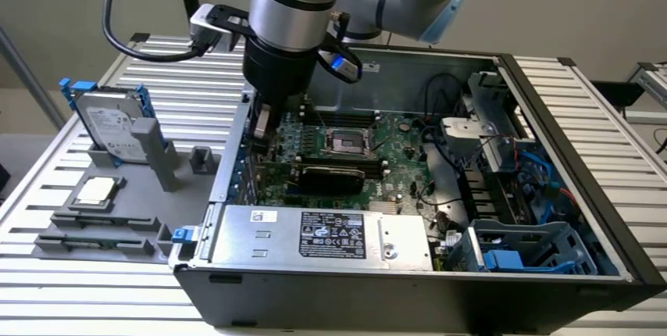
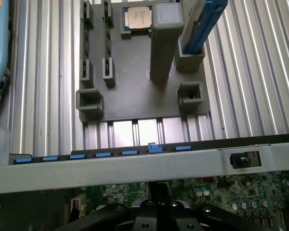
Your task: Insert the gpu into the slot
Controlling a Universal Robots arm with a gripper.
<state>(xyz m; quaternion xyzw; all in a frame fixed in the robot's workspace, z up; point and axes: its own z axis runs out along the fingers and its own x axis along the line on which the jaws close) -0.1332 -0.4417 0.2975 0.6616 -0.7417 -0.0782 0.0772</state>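
A ribbed metal table (image 1: 125, 297) carries an open computer case (image 1: 438, 273). The claw (image 1: 265, 121) hangs inside its wall, apparently seating the gpu (image 1: 261, 129); its grip I cannot tell. Pressing home needs straight alignment over the green board (image 1: 396, 141).

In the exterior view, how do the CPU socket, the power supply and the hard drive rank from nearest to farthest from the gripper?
The gripper hangs at the case's rear wall, on the exterior view's left.
1. CPU socket: on the motherboard, just right of the gripper.
2. Power supply: along the case's front edge, below the gripper.
3. Hard drive: outside the case, standing in the grey holder, far left.
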